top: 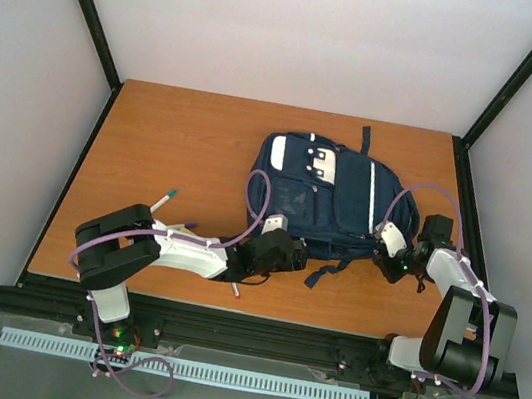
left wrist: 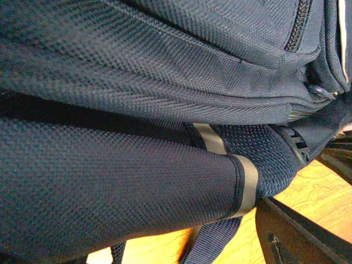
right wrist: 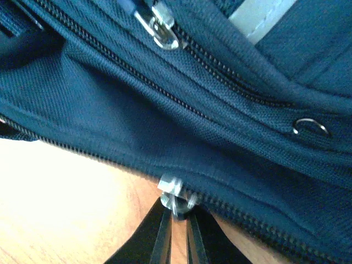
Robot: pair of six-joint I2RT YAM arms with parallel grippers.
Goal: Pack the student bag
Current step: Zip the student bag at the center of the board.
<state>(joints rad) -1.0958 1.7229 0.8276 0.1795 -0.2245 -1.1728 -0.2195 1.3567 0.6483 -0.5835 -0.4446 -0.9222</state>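
The student bag (top: 332, 195), navy with white patches, lies flat in the middle of the table. My left gripper (top: 288, 254) is at its near left corner. In the left wrist view a padded shoulder strap (left wrist: 121, 187) with a grey band fills the frame; two dark fingers show at the right and lower right, so the jaws stand apart around the strap. My right gripper (top: 388, 261) is at the bag's right side. Its fingers (right wrist: 163, 242) are shut on a silver zipper pull (right wrist: 175, 193) at the bag's edge (right wrist: 165, 110).
A green-tipped pen (top: 164, 200) lies on the table left of the bag, and a red-tipped pen (top: 232, 289) lies by the near edge under the left arm. A second zipper pull (right wrist: 157, 27) and a small wire ring (right wrist: 311, 126) show on the bag.
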